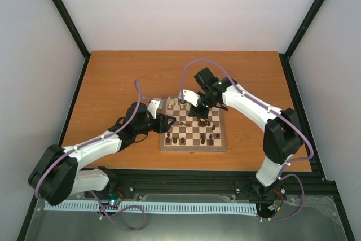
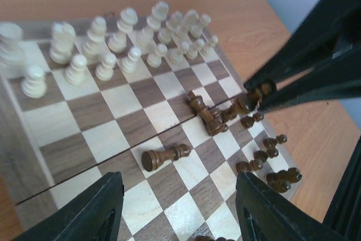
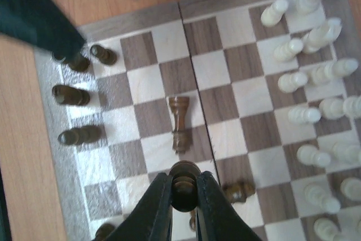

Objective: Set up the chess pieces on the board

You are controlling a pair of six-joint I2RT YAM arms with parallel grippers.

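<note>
Top view, board: the board [image 1: 192, 148] lay on the surface [image 1: 124, 77] between the arms, with white pieces [image 1: 179, 105] along its far edge and dark pieces [image 1: 175, 140] scattered toward the near edge.
Top view, arms: the left end effector [image 1: 167, 122] sat at the board's left edge. The right end effector [image 1: 202, 112] hung over the far half.
Left wrist, left end effector: spread wide and empty above the board.
Left wrist, whites: two standing rows, apparently finished.
Left wrist, darks: a handful stood along the edge opposite the whites, and several lay heaped mid-board.
Right wrist, right end effector: clamped on a held dark piece [image 3: 184, 169]. Whether that piece touched the board could not be told.
Right wrist, leftovers: a toppled dark piece [image 3: 179, 123] lay mid-board and a second toppled piece [image 3: 240, 191] lay just right of the fingers.
Progress: roughly three-quarters done, by my judgement, with under half of the dark side left.
</note>
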